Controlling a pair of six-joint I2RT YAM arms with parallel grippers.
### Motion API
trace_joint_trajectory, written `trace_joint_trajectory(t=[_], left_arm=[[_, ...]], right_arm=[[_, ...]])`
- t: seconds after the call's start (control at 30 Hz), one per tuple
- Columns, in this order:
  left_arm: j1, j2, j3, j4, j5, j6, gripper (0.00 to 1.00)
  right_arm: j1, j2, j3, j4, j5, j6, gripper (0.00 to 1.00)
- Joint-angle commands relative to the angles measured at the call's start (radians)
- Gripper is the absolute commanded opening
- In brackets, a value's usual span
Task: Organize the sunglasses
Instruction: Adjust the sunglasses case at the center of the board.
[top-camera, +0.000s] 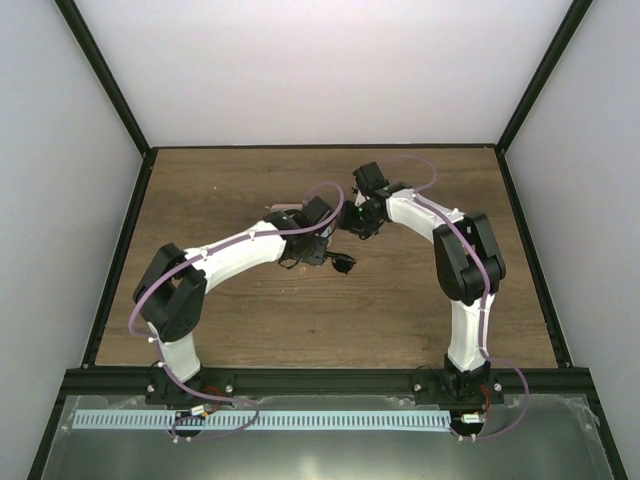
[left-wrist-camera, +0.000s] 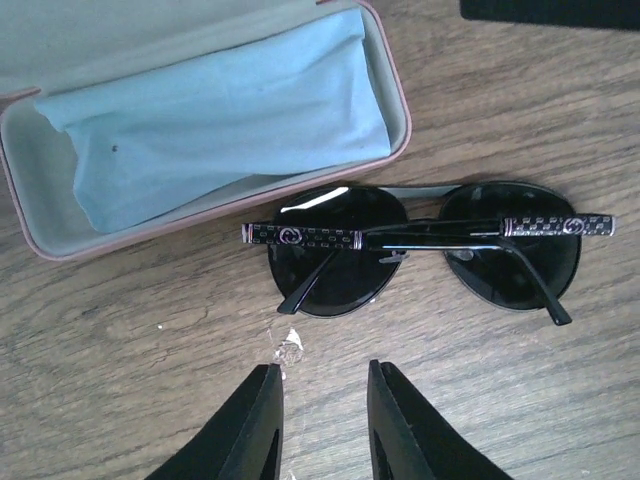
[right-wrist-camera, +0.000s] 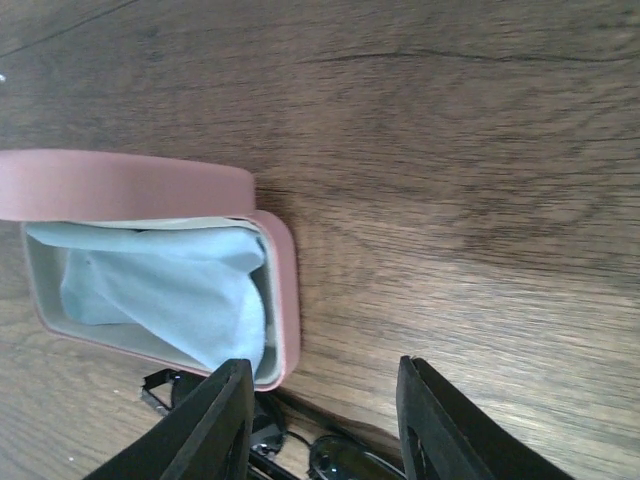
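Observation:
The sunglasses (left-wrist-camera: 420, 250) lie folded on the wooden table, black with dark lenses and patterned temple arms, just beside the open pink case (left-wrist-camera: 400, 120). A light blue cloth (left-wrist-camera: 220, 120) fills the case. My left gripper (left-wrist-camera: 325, 385) is open and empty, its fingertips a short way in front of the sunglasses. My right gripper (right-wrist-camera: 322, 365) is open and empty above the case's end (right-wrist-camera: 285, 300); the sunglasses (right-wrist-camera: 345, 462) show low between its fingers. In the top view both grippers, left (top-camera: 330, 250) and right (top-camera: 360, 222), meet mid-table and partly hide the sunglasses.
The case lid (right-wrist-camera: 120, 185) stands open along the case's far side. The brown table (top-camera: 400, 310) has black rails on its left, right and far edges. A small pale scuff (left-wrist-camera: 285, 345) marks the wood just ahead of my left fingers.

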Motion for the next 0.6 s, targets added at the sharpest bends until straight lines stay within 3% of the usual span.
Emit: trace_joint_trajectory(t=[0.0, 0.17, 0.43, 0.57], left_arm=[[0.036, -0.019, 0.013, 0.021, -0.014, 0.008, 0.29], [0.167, -0.046, -0.052, 0.033, 0.027, -0.03, 0.35], [0.31, -0.069, -0.149, 0.065, 0.031, -0.024, 0.49], [0.382, -0.018, -0.146, 0.092, 0.058, -0.001, 0.5]], right_arm=[[-0.011, -0.017, 0.055, -0.056, 0.059, -0.05, 0.41], [0.006, 0.05, 0.119, -0.079, 0.044, -0.069, 0.34], [0.034, 0.074, 0.127, -0.089, 0.012, -0.083, 0.1], [0.034, 0.068, 0.096, -0.07, -0.029, -0.084, 0.02]])
